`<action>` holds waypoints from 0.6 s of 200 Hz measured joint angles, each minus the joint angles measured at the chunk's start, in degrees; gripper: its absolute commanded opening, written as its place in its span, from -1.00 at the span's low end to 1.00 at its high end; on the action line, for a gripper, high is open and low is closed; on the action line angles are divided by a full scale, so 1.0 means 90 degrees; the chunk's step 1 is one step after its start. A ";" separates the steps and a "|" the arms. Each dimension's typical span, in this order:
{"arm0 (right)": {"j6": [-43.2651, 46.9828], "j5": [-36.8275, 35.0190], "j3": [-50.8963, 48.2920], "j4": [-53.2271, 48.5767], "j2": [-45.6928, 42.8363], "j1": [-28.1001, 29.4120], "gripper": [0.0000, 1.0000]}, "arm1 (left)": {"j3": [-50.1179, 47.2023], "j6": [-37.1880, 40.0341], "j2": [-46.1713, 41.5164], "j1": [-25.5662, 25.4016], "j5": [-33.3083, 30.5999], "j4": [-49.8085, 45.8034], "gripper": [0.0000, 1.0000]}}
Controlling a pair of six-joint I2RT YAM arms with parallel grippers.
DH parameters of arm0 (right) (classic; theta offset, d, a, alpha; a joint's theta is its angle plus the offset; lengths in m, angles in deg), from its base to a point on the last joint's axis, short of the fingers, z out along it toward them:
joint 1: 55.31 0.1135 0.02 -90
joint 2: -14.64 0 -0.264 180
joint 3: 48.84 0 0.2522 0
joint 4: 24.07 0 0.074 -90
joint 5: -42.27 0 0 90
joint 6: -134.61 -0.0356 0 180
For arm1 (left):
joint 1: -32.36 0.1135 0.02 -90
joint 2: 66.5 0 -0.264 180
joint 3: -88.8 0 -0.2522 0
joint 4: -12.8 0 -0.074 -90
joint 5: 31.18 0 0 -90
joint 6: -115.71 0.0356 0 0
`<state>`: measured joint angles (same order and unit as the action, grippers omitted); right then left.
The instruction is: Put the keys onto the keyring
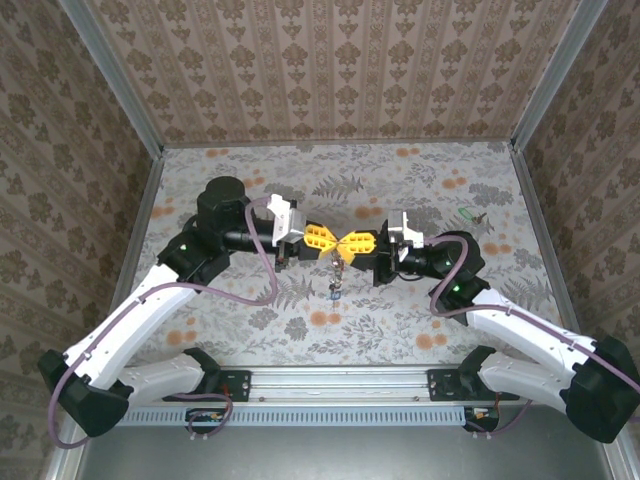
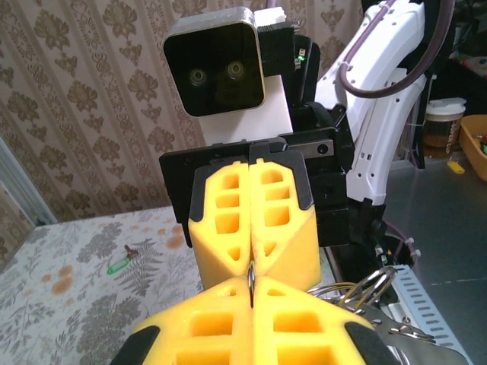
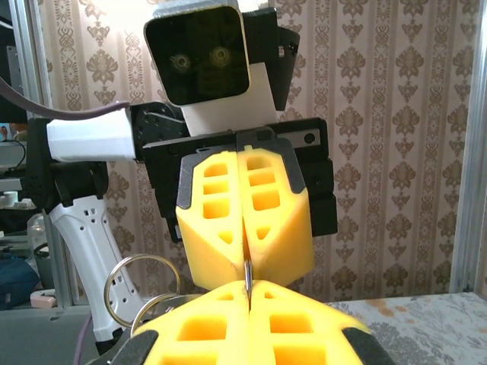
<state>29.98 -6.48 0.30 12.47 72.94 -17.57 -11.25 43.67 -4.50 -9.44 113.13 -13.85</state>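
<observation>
- Where the two arms meet above the table, we see the left gripper (image 1: 332,241) and right gripper (image 1: 358,243) tip to tip, both closed, with the keys (image 1: 335,289) just beneath them.
- From the left wrist, the keyring (image 2: 377,280) loops out rightward. We judge that both grippers pinch its thin, upright edge.
- From the right wrist, the loops hang to the left, equally near both arms.

Yellow left pincer (image 1: 338,243) and yellow right pincer (image 1: 353,243), silver keyring (image 3: 143,257), worktop (image 1: 250,330) with grey leaves and orange flowers
</observation>
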 measured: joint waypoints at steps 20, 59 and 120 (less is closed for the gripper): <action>0.0525 -0.0100 0.0250 -0.0988 -0.0216 0.0019 -0.53 | 0.0578 0.0590 0.0151 -0.0223 -0.0546 -0.1027 -1.00; 0.1821 -0.0612 0.1030 -0.3337 -0.0491 0.0095 -0.53 | 0.1841 0.1661 0.0663 -0.0605 -0.1739 -0.2892 -1.00; 0.2827 -0.0969 0.1149 -0.4940 -0.0440 0.0236 -0.60 | 0.2654 0.2336 0.1474 -0.0923 -0.2654 -0.4600 -1.00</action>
<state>55.42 -15.20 10.64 -31.98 68.98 -15.45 12.64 64.70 8.76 -17.74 89.24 -55.25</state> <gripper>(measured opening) 0.210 0.044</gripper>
